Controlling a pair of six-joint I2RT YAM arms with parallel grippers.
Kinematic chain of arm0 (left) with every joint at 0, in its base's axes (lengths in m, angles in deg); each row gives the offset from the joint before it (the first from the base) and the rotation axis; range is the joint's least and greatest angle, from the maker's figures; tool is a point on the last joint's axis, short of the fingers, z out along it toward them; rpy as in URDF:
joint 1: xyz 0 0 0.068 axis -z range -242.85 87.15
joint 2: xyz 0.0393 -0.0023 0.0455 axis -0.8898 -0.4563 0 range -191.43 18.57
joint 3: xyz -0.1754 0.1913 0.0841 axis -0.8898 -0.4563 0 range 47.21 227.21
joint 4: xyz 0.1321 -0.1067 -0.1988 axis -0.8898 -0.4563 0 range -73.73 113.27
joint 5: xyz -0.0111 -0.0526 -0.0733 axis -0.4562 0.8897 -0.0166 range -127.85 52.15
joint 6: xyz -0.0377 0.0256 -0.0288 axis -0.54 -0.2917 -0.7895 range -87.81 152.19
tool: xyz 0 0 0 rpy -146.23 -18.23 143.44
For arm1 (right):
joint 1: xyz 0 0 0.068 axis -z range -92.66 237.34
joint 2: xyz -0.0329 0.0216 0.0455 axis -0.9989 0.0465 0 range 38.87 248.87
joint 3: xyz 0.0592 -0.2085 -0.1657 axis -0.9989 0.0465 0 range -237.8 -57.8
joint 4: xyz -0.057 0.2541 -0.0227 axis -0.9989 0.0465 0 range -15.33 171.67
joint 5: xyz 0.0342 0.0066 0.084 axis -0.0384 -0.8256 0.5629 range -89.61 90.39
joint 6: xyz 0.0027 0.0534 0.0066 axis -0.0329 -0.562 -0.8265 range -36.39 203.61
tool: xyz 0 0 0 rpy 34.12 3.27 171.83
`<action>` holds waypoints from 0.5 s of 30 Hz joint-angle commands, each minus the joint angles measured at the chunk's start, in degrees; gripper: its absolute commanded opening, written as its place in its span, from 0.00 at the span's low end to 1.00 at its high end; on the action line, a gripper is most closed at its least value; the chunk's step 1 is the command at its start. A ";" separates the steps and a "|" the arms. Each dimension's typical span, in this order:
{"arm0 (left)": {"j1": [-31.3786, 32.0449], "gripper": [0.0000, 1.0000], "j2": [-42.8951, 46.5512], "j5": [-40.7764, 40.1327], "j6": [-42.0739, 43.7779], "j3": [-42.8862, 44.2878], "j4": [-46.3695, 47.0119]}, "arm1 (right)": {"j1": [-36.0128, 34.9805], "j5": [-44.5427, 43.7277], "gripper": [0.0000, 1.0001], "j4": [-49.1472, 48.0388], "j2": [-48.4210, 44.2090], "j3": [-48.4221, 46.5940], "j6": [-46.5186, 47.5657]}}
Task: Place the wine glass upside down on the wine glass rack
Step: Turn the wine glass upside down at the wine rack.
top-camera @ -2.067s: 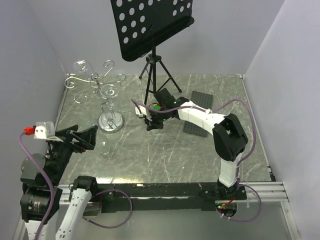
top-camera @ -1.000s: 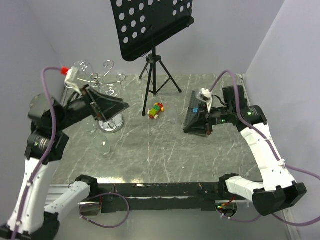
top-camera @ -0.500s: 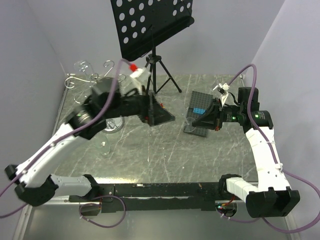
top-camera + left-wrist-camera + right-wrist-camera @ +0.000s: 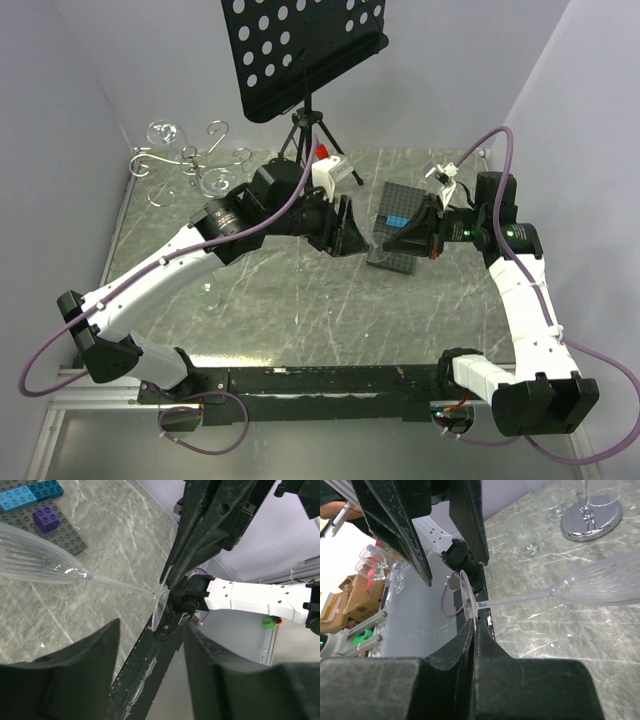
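The wine glass (image 4: 600,585) is held flat above the table, its foot pinched by the right gripper (image 4: 472,625), likely so it can be handed over. The left gripper (image 4: 152,627) is spread apart beside the stem, with nothing gripped. The wine glass rack (image 4: 190,160) is found well apart at the back left edge, with open table between.

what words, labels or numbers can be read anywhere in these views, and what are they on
No text can be read in any view.
music stand: only round holes, no print.
brick plate: studs only, no lettering.
wine glass: clear ribbed glass, no mark.
cardboard boxes beyond the table in the right wrist view: too blurred to read any label.
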 commanded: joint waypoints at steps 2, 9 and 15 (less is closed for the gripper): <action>0.29 0.52 -0.38 1.52 1.90 1.49 1.68 | 0.42 7.11 0.00 -4.38 -1.34 0.89 -2.38; 0.29 0.47 -1.61 3.19 1.46 1.75 3.43 | 0.43 7.64 0.00 -4.91 -1.07 1.15 -3.00; 0.64 0.40 -3.54 3.81 1.72 3.07 3.35 | 0.42 7.99 0.00 -5.53 -1.34 1.59 -3.44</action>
